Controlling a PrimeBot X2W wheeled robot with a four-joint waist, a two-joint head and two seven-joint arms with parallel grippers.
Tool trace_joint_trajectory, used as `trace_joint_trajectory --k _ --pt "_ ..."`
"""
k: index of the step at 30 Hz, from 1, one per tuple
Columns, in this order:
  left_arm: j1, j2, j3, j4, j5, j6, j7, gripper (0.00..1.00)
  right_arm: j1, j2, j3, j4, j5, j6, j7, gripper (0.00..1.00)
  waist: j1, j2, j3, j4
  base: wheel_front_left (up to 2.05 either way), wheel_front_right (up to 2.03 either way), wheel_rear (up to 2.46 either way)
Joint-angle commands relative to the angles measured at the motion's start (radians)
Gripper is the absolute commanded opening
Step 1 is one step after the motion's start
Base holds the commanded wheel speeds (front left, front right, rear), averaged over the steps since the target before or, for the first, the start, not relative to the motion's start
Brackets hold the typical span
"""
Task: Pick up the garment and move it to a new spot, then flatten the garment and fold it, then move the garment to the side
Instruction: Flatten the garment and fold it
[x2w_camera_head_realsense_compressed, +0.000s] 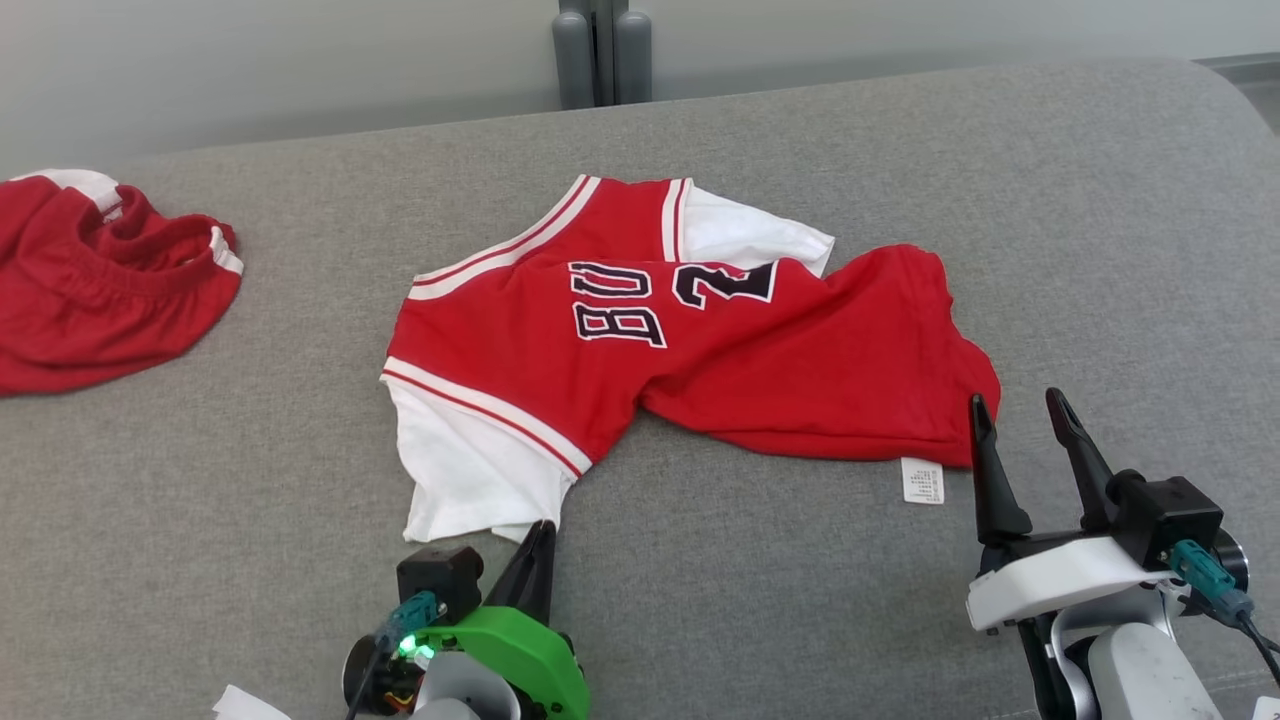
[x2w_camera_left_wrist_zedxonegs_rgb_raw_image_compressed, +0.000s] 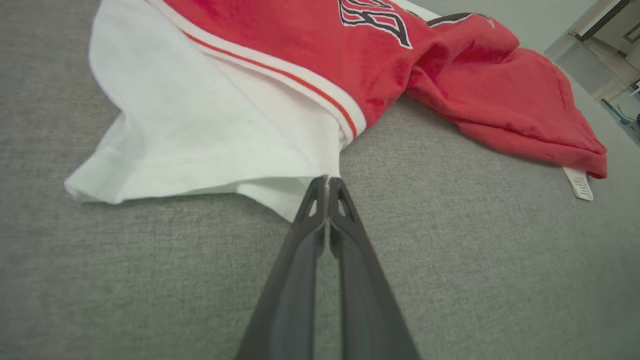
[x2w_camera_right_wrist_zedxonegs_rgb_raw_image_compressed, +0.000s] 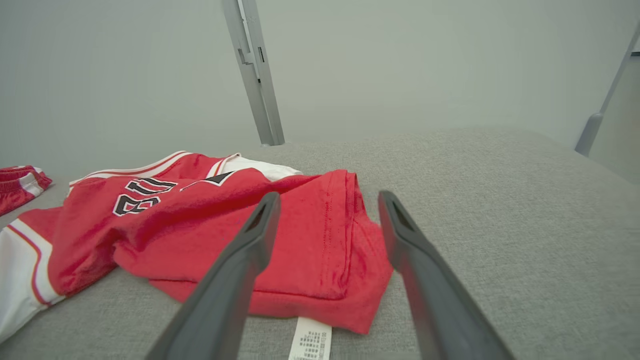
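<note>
Head view: the jersey (x2w_camera_head_realsense_compressed: 640, 340) is laid crumpled at the centre of the grey cushion (x2w_camera_head_realsense_compressed: 800, 600). The left gripper (x2w_camera_head_realsense_compressed: 543, 530), at 7 o'clock, is pressed together, with its tips touching the white sleeve (x2w_camera_head_realsense_compressed: 460, 470). The right gripper (x2w_camera_head_realsense_compressed: 1016, 398), at 4 o'clock, is spread.

Left wrist view: the sleeve hem is met at the centre.

Right wrist view: the red hem is seen between the parted fingers (x2w_camera_right_wrist_zedxonegs_rgb_raw_image_compressed: 240, 260).

Red shorts (x2w_camera_head_realsense_compressed: 100, 280) lie on grey cushion (x2w_camera_head_realsense_compressed: 900, 150).
</note>
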Motion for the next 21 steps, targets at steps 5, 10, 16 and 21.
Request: trace_joint_trajectory --k 5,10,16,21 --pt "-0.036 -0.004 0.004 0.079 -0.002 0.000 -0.031 1.00 0.012 -0.003 -0.014 0.023 -0.007 0.000 -0.003 1.00 0.0000 -0.0001 0.004 -0.010 0.00 0.00 0.00" --pt "-0.050 -0.007 0.011 0.062 -0.006 -0.022 -0.064 1.00 0.019 -0.003 -0.029 0.049 -0.004 0.000 -0.003 1.00 0.0000 -0.0001 -0.006 0.010 0.00 0.00 0.00" --pt "-0.038 0.013 0.040 -0.029 0.039 -0.002 -0.080 1.00 0.014 -0.003 -0.061 0.104 -0.010 0.000 -0.003 1.00 0.0000 -0.0001 -0.025 0.058 0.00 0.00 0.00" --pt "-0.003 0.033 0.072 -0.095 0.069 0.023 -0.080 1.00 -0.020 -0.003 -0.082 0.176 -0.022 0.000 -0.003 1.00 0.0000 -0.0001 -0.031 0.099 0.00 0.00 0.00"
